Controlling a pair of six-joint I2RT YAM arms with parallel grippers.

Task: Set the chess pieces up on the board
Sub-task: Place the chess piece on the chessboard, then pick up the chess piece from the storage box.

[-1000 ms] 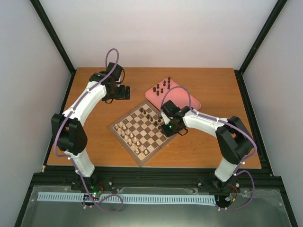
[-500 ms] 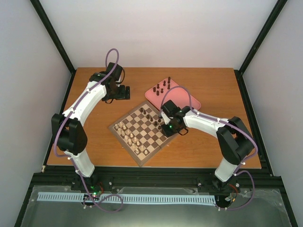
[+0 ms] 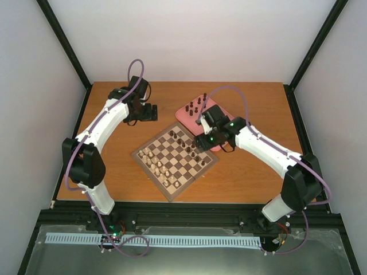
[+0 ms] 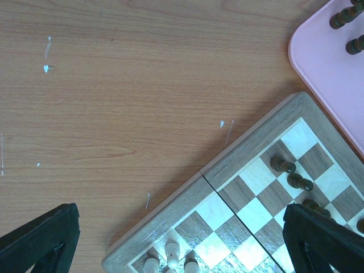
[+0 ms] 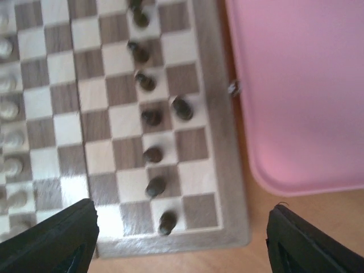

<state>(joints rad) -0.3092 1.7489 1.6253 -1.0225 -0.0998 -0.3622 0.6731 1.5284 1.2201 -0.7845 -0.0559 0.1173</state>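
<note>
Counter (image 3: pixel 252 172): one flat rectangle of orange-brown wood grain. It has wide bare stretches left of, right of and on the far side of the board.
Arms: two, left (image 3: pixel 106 123) and right (image 3: pixel 264 150), with white shells, black joints and looping purple cables.
Board (image 3: pixel 186 166): one wooden square with light and dark checks inside a brown border. A seam crosses its middle, and it lies corner-on to the arm bases, about mid-counter.
Pink tray (image 5: pixel 296 85): one, smooth, with rounded corners. It sits just beside the board's far-right edge; I cannot tell whether they touch.
Right hand (image 5: pixel 182 219): spread wide and holding nothing, above the board's edge next to the tray. Its two black fingers are out at the corners of its own view.
Left hand (image 4: pixel 182 233): also spread wide and empty, above bare counter off the board's far-left edge.
Dark chessmen (image 5: pixel 151 116): slim, round-topped wooden pegs.
- At least eight stand upright on the board's tray-side rows, most in one line and one a square nearer the edge.
- Several more (image 3: pixel 198 104) stand on the tray's far end, too small to count.
Pale chessmen (image 3: pixel 153 162): cream pegs in rows along the board's near-left side; the number is unclear.
</note>
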